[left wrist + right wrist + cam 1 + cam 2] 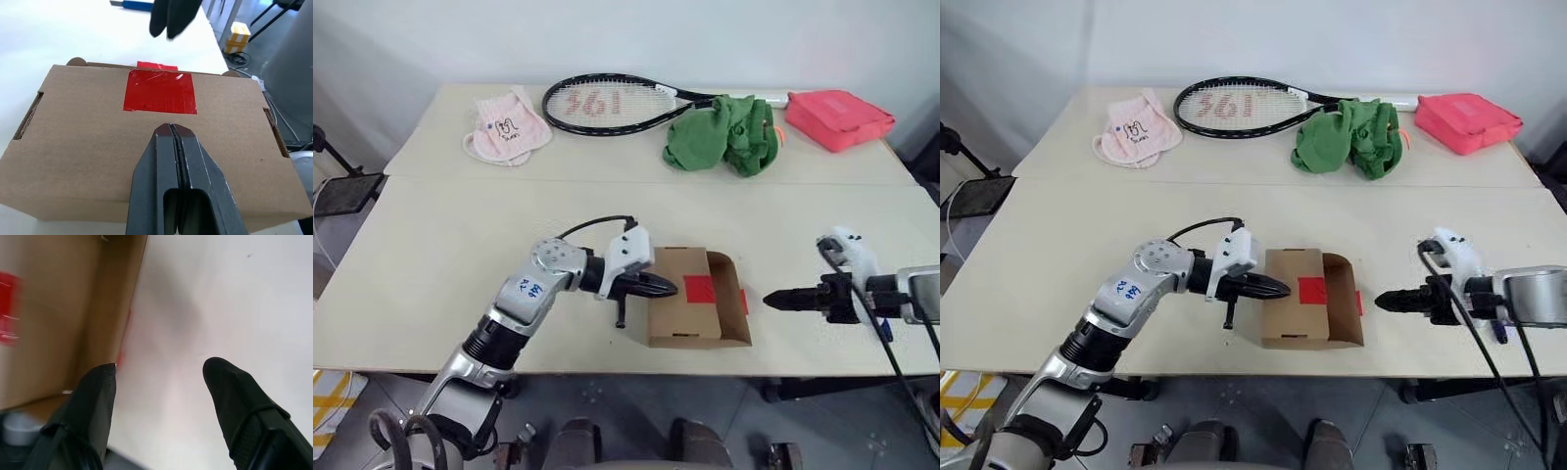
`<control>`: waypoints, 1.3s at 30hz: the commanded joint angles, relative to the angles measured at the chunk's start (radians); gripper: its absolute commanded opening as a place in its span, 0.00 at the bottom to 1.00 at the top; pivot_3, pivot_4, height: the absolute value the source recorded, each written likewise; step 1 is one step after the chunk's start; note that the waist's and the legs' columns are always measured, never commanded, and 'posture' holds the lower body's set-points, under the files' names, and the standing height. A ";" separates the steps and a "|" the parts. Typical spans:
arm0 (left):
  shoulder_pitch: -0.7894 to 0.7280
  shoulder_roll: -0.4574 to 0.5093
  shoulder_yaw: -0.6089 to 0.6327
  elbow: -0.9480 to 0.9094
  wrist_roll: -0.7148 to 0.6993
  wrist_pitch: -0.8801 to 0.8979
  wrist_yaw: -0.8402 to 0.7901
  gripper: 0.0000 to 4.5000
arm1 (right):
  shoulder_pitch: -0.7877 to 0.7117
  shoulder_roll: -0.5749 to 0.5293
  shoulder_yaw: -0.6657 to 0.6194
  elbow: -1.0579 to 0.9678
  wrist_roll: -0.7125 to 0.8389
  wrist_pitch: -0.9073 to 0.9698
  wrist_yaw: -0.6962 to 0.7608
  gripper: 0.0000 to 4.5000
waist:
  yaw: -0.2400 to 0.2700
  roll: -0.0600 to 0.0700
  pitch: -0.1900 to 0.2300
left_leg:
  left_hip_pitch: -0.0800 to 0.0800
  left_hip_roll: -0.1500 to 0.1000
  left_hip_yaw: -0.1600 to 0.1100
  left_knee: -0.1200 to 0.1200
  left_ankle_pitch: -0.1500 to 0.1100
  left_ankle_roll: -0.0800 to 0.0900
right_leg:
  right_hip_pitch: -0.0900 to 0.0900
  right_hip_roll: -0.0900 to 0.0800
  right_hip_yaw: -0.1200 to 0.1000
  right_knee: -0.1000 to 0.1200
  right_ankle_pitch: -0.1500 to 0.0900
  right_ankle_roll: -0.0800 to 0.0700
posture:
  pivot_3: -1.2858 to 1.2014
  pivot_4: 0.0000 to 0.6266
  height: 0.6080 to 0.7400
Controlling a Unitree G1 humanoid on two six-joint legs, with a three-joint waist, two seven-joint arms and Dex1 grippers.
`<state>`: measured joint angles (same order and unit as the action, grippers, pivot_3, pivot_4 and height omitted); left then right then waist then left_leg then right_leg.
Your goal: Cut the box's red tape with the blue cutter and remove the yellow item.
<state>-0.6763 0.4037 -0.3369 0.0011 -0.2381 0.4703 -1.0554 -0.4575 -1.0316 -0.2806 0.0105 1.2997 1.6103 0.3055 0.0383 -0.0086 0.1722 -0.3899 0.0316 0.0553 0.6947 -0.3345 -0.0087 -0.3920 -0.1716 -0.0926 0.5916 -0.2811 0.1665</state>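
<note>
The brown box (680, 315) sits near the table's front edge, its right flap standing open. The red tape (160, 92) is a square patch on the box top. My left gripper (170, 130) is shut, with nothing in it. Its tips rest on the box top just short of the tape. My right gripper (771, 299) hovers to the right of the box, pointing toward it. Its fingers (234, 396) are spread apart with nothing between them. The blue cutter (884, 330) lies on the table under my right wrist. The yellow item is not in view.
At the back of the table lie a pink cloth (509, 127), a tennis racket (607, 103), a green cloth (724, 132) and a red-pink pouch (839, 117). A seam between two tabletops (607, 179) runs across the middle.
</note>
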 commanded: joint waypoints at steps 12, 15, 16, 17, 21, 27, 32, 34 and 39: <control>0.004 0.004 -0.003 0.021 0.022 -0.013 0.002 0.00 | -0.112 0.230 0.067 0.193 -0.061 0.004 -0.017 0.68 | -0.012 0.002 0.001 | -0.001 0.000 0.000 0.001 0.000 0.000 | 0.000 0.000 0.000 0.000 0.001 0.001 | 0.52 0.24 1.00; 0.008 0.008 -0.004 0.012 0.022 -0.007 0.004 0.00 | -0.113 0.258 0.067 0.202 -0.084 0.004 -0.018 0.68 | -0.014 0.002 0.001 | -0.001 0.000 0.000 0.001 0.000 0.000 | 0.000 0.000 0.000 0.000 0.001 0.001 | 0.52 0.24 1.00; 0.010 0.010 -0.003 0.008 0.021 -0.004 0.004 0.00 | -0.113 0.265 0.066 0.204 -0.095 0.004 -0.017 0.68 | -0.014 0.002 0.001 | -0.001 0.000 0.000 0.001 0.000 0.000 | 0.000 0.000 0.000 0.000 0.001 0.001 | 0.52 0.24 1.00; 0.010 0.011 -0.003 0.006 0.021 -0.002 0.004 0.00 | -0.113 0.271 0.065 0.207 -0.105 0.004 -0.015 0.68 | -0.015 0.002 0.001 | 0.000 0.000 0.000 0.001 0.000 0.000 | 0.000 0.000 0.000 0.000 0.001 0.001 | 0.52 0.24 1.00; 0.009 0.015 -0.001 0.003 0.021 0.002 0.005 0.00 | -0.112 0.295 0.057 0.217 -0.145 0.004 -0.001 0.68 | -0.017 0.001 0.001 | 0.000 0.000 0.000 0.001 0.000 0.000 | 0.000 0.000 0.000 0.001 0.001 0.001 | 0.52 0.24 1.00; 0.007 0.013 -0.001 0.003 0.021 0.006 0.008 0.00 | -0.116 0.355 0.055 0.219 -0.190 0.004 0.027 0.39 | -0.019 0.001 0.000 | 0.001 0.000 0.001 0.001 0.000 0.000 | 0.000 0.000 0.001 0.001 0.001 0.001 | 0.52 0.24 1.00; 0.007 0.014 0.000 0.002 0.023 0.009 0.011 0.00 | -0.107 0.356 0.095 0.203 -0.197 0.004 0.057 0.23 | -0.019 0.001 0.000 | 0.000 0.000 0.001 0.000 0.000 0.000 | 0.000 0.000 0.001 0.001 0.001 0.001 | 0.52 0.24 1.00; 0.010 0.015 0.000 -0.001 0.022 0.010 0.011 0.00 | -0.105 0.352 0.109 0.201 -0.198 0.004 0.070 0.23 | -0.019 0.001 0.000 | 0.000 0.000 0.001 0.000 0.000 0.000 | 0.000 0.000 0.001 0.001 0.001 0.001 | 0.52 0.24 1.00; 0.012 0.011 -0.001 0.000 0.023 0.009 0.015 0.00 | -0.113 0.347 0.132 0.190 -0.187 0.004 0.093 0.14 | -0.019 0.001 0.000 | 0.000 0.000 0.000 0.000 0.000 0.000 | 0.000 0.000 0.001 0.001 0.001 0.001 | 0.52 0.24 1.00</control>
<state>-0.6829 0.4090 -0.3316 0.0064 -0.2342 0.4681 -1.0568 -0.5769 -0.6892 -0.1842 0.2177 1.1031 1.5934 0.3887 0.0196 -0.0075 0.1726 -0.3894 0.0318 0.0558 0.6949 -0.3342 -0.0089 -0.3922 -0.1713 -0.0920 0.5923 -0.2800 0.1672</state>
